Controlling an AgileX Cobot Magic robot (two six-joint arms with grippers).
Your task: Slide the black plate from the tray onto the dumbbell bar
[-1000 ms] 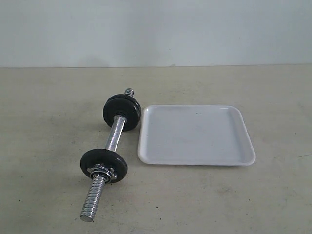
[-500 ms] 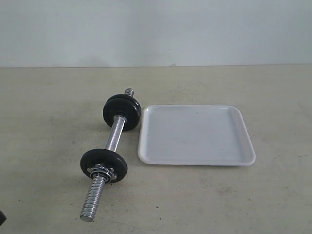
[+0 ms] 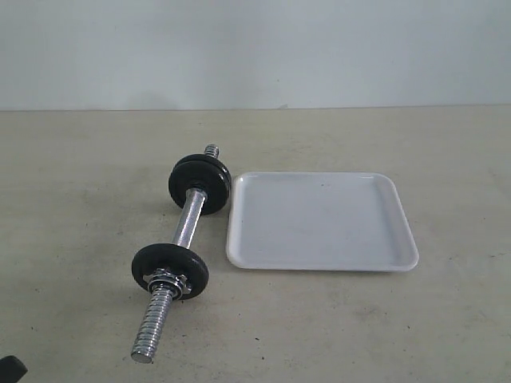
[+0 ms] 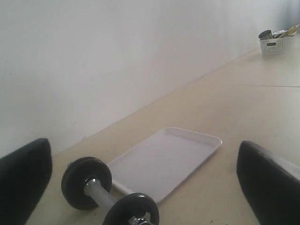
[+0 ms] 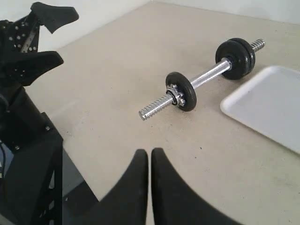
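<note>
Dumbbell bar (image 3: 189, 223) lies just beside the white tray (image 3: 319, 223), a black plate (image 3: 170, 267) threaded on it. The right wrist view alone shows the whole left gripper (image 5: 57, 35), well apart from the tray, fingers spread; right gripper (image 5: 150, 161) pinched closed

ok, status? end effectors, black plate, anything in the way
Left end effector open, right end effector shut, both holding nothing. Tray holds no plate; black plates sit on the dumbbell bar. Nothing in the way.
</note>
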